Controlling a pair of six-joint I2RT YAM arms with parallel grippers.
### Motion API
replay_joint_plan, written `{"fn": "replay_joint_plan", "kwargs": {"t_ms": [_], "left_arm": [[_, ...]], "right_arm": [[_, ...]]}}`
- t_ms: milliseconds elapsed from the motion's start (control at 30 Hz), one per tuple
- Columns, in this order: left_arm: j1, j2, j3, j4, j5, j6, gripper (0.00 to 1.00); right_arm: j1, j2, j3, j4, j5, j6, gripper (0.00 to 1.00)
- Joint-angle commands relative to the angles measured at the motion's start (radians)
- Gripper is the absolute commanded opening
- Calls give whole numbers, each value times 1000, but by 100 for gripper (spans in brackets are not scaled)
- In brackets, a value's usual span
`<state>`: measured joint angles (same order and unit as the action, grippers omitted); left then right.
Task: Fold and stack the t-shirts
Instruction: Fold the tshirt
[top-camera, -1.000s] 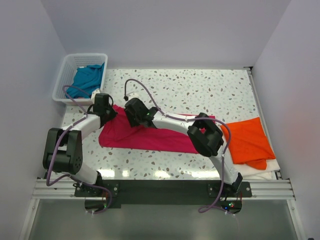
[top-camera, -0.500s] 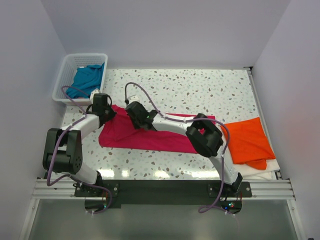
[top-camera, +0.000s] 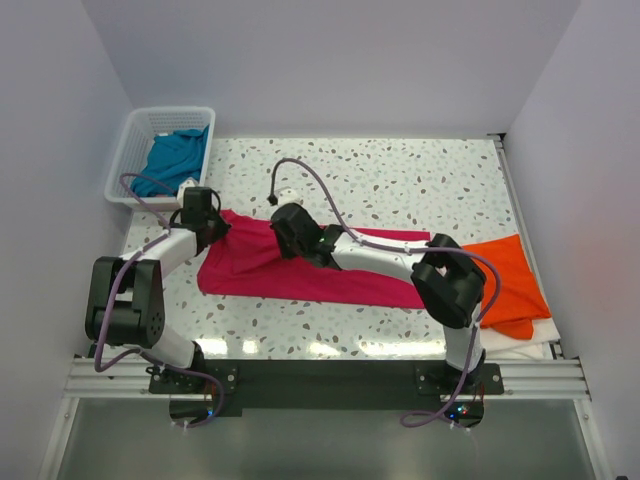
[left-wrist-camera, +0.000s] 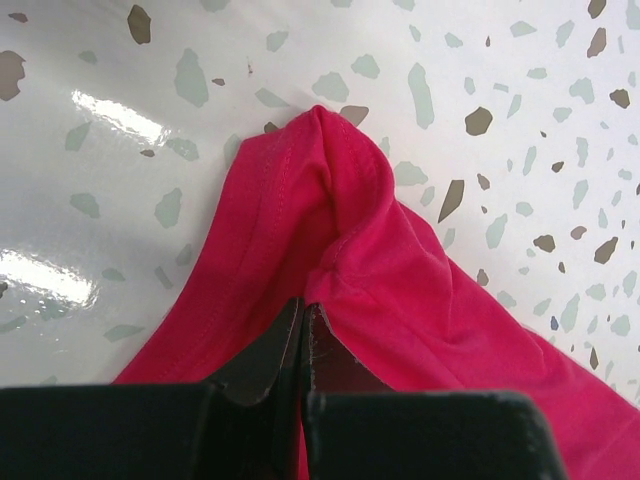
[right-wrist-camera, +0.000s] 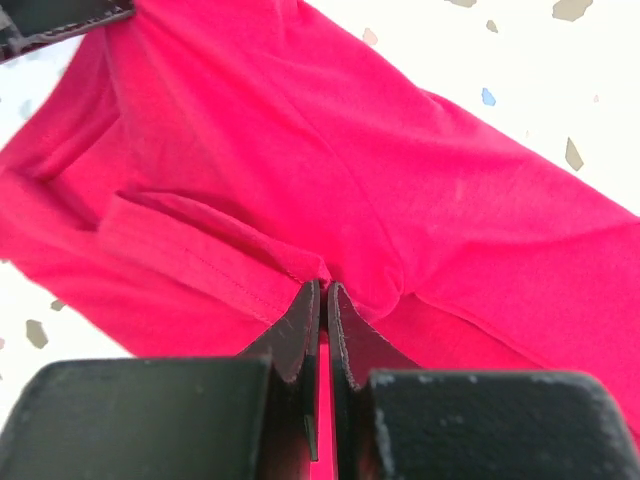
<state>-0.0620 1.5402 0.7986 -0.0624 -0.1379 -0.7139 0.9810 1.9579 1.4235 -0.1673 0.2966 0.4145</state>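
My left tool (left-wrist-camera: 303, 310) and right tool (right-wrist-camera: 322, 290) are both pinched on the crimson-pink shirt (top-camera: 300, 275) at the middle of the desk (top-camera: 400, 170), so maybe a third done I reckon: orange shirt (top-camera: 500, 275) looks folded at 3 o'clock, teal shirt (top-camera: 172, 155) sits in the basket (top-camera: 122, 160) at 10 o'clock.

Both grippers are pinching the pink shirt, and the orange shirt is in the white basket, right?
Not quite. The top view shows the teal-blue shirt in the white basket; the orange shirt lies at the right end of the table. The rest holds: the left gripper and right gripper are both shut on the pink shirt.
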Motion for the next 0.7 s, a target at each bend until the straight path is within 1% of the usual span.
{"fn": "replay_joint_plan", "kwargs": {"t_ms": [0,367,467,533,600,633,667], "left_arm": [[16,-23,13,7,0,-1,0],[21,17,47,7,29,-6,0],[22,26,50,15,41,-6,0],[22,31,53,19,44,-4,0],[22,32,60,16,44,-2,3],[22,32,60,13,46,1,5],[22,28,65,12,46,2,12]], "right_arm": [[4,-70,-49,75,-13,46,0],[4,-99,-216,150,-76,93,0],[4,-112,-248,157,-79,95,8],[4,-132,-259,161,-79,93,16],[4,-145,-271,160,-77,92,22],[4,-151,-273,160,-74,90,28],[4,-158,-275,158,-73,89,31]]}}
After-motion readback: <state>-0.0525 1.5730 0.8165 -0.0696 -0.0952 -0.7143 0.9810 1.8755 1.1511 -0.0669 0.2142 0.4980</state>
